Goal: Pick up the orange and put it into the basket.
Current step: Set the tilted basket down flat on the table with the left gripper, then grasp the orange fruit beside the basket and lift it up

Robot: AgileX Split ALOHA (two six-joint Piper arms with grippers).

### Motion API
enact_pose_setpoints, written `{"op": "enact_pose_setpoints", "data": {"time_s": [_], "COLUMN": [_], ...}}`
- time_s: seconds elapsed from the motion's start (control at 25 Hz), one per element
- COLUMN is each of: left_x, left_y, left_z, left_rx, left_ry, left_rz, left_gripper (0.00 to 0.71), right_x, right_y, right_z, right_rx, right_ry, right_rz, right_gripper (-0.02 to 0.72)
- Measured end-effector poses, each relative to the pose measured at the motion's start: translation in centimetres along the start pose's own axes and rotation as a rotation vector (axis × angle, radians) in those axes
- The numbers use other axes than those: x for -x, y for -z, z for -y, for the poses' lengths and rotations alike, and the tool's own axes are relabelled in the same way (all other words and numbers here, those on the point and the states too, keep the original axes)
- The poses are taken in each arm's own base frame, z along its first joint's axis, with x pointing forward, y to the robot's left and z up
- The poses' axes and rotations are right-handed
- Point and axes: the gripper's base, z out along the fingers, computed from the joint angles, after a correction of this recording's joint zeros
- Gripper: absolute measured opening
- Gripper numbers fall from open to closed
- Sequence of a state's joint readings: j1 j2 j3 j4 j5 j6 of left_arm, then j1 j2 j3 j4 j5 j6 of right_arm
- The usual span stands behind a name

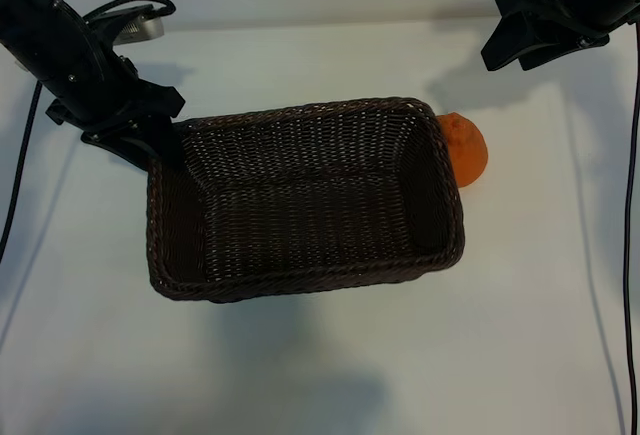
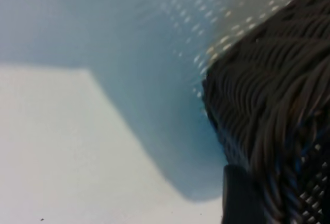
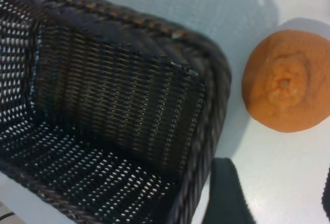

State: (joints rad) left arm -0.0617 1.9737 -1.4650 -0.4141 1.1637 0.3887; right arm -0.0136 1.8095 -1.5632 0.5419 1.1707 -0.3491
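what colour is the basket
Dark brown woven wicker basket, braided rim; it shows best in the right wrist view.

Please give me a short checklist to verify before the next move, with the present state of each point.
1. Orange on the table, outside the basket, beside its right end: ok. Whether it touches the rim: cannot tell.
2. Basket interior free to receive the orange: ok, nothing lies inside.
3. Right gripper above and behind the orange, holding nothing: ok. The right wrist view shows the orange close to a finger, not yet between the fingers.
4. Right gripper open enough for the orange: ok, the jaws stand apart.
5. Left gripper clear of the basket's left end: not ok, it sits right at the rim. Whether it grips it: cannot tell.
6. Table around the orange free of obstacles: ok.
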Motion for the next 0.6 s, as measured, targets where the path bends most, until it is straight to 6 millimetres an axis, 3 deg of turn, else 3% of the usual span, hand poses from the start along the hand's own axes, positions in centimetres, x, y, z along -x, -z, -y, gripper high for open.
{"op": "enact_pose_setpoints", "data": {"time_s": [0.6], "left_x": [0.26], "left_y": [0.00], "left_z": [-0.10], "left_rx": [0.010], "left_ry": [0.010], "left_rz": [0.028], "left_gripper": [0.440], "right_x": [0.00], "right_y": [0.00], "right_z": [0.00], "right_rx": [0.000], "right_ry": [0.000], "right_rz": [0.000], "right_gripper": [0.444]}}
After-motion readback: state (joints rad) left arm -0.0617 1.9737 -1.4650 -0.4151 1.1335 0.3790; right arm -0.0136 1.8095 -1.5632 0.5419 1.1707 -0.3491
